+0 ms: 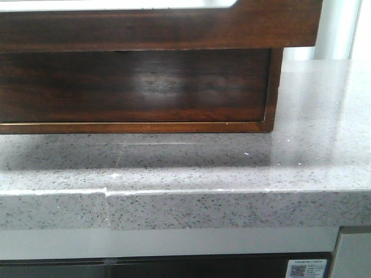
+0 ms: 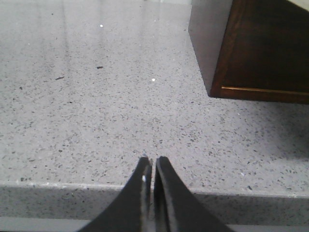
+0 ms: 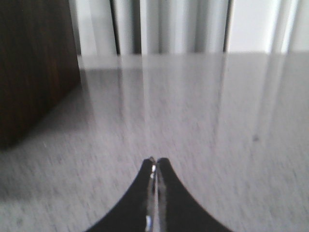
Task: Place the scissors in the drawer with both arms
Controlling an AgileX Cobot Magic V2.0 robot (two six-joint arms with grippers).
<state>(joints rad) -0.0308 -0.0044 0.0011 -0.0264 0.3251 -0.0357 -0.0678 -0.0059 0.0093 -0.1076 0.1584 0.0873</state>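
Note:
The scissors are out of view in all three views. The drawer (image 1: 174, 30), dark brown glossy wood with the lower edge of a pale cutout along its top, juts out over the wooden cabinet body (image 1: 133, 87) in the front view. Neither arm appears in the front view. My left gripper (image 2: 153, 159) is shut with nothing between its fingers, hovering over the countertop's front edge. The cabinet's corner (image 2: 260, 53) stands ahead of it to one side. My right gripper (image 3: 155, 160) is shut and empty too, over bare counter, with the cabinet's dark side (image 3: 34, 67) at the view's edge.
The speckled grey stone countertop (image 1: 313, 150) carries the cabinet and ends in a front edge (image 1: 232, 208). A seam (image 1: 106, 200) crosses that edge. Pale vertical slats (image 3: 169, 26) stand behind the counter in the right wrist view.

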